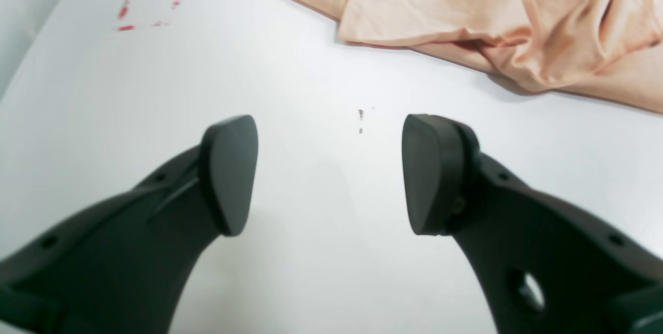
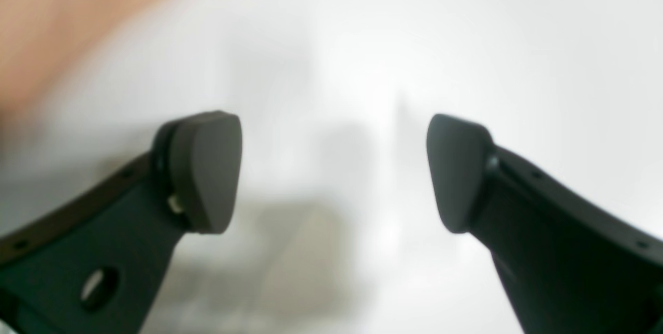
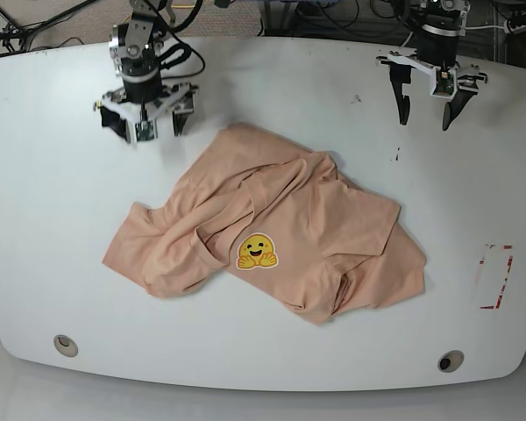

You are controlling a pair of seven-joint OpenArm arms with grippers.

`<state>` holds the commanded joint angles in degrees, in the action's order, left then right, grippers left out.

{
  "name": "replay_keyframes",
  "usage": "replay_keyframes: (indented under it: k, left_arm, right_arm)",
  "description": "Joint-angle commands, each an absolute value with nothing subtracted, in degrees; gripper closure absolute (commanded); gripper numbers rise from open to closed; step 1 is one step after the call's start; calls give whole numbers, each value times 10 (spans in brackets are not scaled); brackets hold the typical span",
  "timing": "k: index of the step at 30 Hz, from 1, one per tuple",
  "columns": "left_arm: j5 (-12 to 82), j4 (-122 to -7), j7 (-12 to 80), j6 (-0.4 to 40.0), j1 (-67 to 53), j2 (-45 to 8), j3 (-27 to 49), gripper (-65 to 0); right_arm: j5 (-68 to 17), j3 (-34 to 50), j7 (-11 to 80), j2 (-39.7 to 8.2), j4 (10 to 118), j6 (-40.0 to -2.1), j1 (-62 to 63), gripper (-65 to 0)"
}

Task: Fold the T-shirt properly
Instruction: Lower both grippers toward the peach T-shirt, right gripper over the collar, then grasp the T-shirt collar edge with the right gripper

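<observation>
T-shirt crumpled at table centre, emoji print face up, neither gripper touching it.
Base view, near to far: red tape marks lower right, shirt mid-frame, then right gripper upper left and left gripper upper right, both above bare table, jaws spread, gripping nothing.

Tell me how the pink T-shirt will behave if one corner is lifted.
The T-shirt lies crumpled in soft folds, so it would probably droop limply and drag. It looks thin, likely light. Pushing would probably bunch it on the smooth white table, not slide it whole.
</observation>
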<state>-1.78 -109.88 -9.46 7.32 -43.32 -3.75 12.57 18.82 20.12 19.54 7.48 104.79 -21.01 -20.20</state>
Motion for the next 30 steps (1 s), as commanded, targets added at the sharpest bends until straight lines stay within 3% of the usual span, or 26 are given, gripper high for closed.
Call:
replay_keyframes:
  k: [20,30]
  left_arm:
    - [-18,-1091,-49,70,-389,-39,117,-403]
    - [-17,-1083,-53,70,-387,-39,122,-400]
  right_arm:
    - [190,125,328,76,1061,-214,-135,-530]
    - [190,99,340,74,1052,-236,-145,-535]
